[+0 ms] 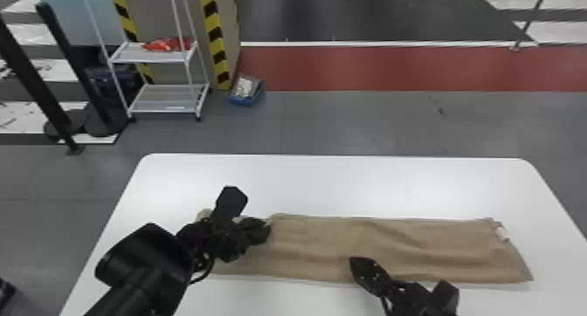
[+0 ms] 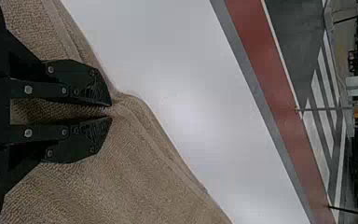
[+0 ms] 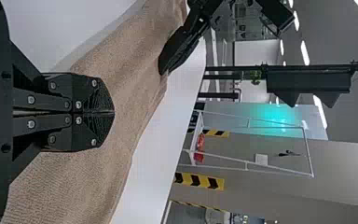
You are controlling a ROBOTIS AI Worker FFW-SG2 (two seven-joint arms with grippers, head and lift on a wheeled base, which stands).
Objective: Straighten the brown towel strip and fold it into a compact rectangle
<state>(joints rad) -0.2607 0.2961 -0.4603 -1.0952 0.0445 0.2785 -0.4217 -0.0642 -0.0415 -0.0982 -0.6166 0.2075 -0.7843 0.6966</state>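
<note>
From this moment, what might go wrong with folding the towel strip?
The left gripper pinches only a small tuck at the far edge of the brown towel strip, so a pull might skew it or slip free. The right gripper is shut with no cloth between its fingertips, so the right part could drag along. Creases run across that part and might end up inside the fold, leaving it uneven.

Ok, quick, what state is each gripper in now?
Left gripper: closed on a pinch of the brown towel strip.
Right gripper: closed, nothing visible between its fingers.
</note>
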